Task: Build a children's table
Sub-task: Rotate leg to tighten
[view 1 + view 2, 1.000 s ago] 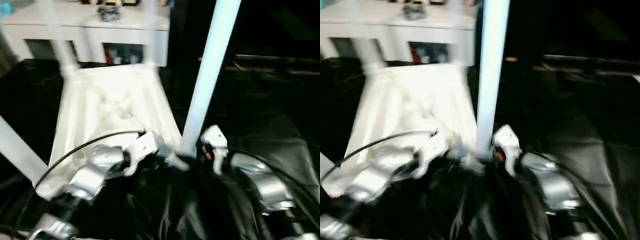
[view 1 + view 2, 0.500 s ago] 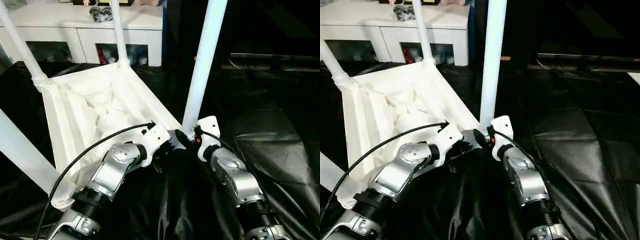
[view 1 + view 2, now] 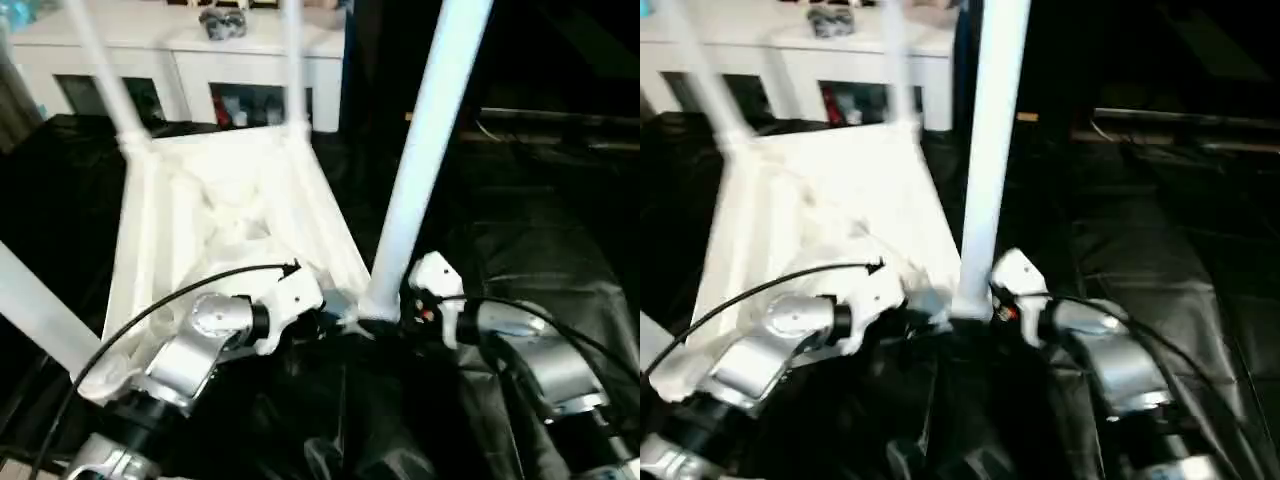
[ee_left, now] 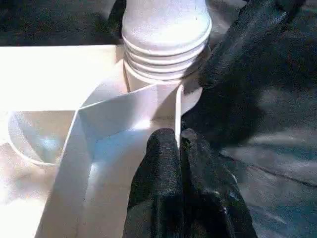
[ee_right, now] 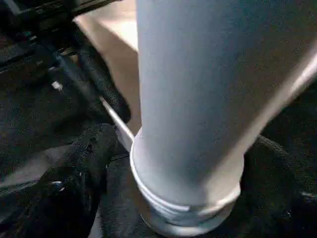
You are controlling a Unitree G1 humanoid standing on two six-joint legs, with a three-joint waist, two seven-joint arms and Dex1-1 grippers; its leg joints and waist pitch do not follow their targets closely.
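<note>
I see the children's table (image 3: 215,215) lying upside down on the black sheet (image 3: 560,250), legs pointing up. My left gripper (image 4: 179,144) is pinching the thin edge at the near corner. My right gripper (image 5: 168,163) is spread wide around the bottom of the near leg (image 3: 425,150). Open black sheet lies to the right.
</note>
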